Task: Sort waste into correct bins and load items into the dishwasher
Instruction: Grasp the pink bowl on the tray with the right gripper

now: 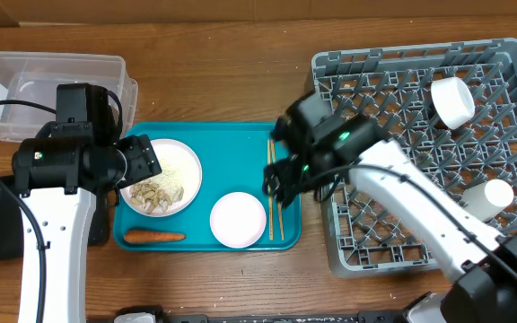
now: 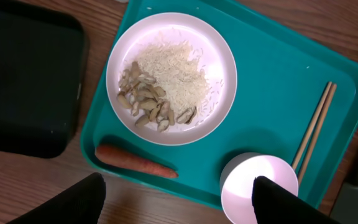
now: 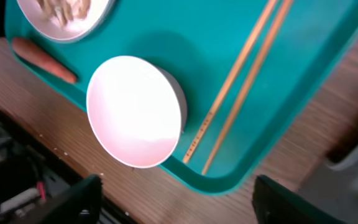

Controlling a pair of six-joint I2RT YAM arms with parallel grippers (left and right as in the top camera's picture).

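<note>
Overhead shows the square grey plastic rack (image 1: 402, 90) on the right, while wrist views show left claw (image 2: 178, 186) and right claw (image 3: 178, 185) wide, empty.

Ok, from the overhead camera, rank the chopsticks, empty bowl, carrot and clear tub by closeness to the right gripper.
From the right gripper:
1. chopsticks, beneath it, right side of teal tray.
2. empty bowl, tray's near edge.
3. carrot, tray's near-left corner.
4. clear tub, far-left of table.
</note>
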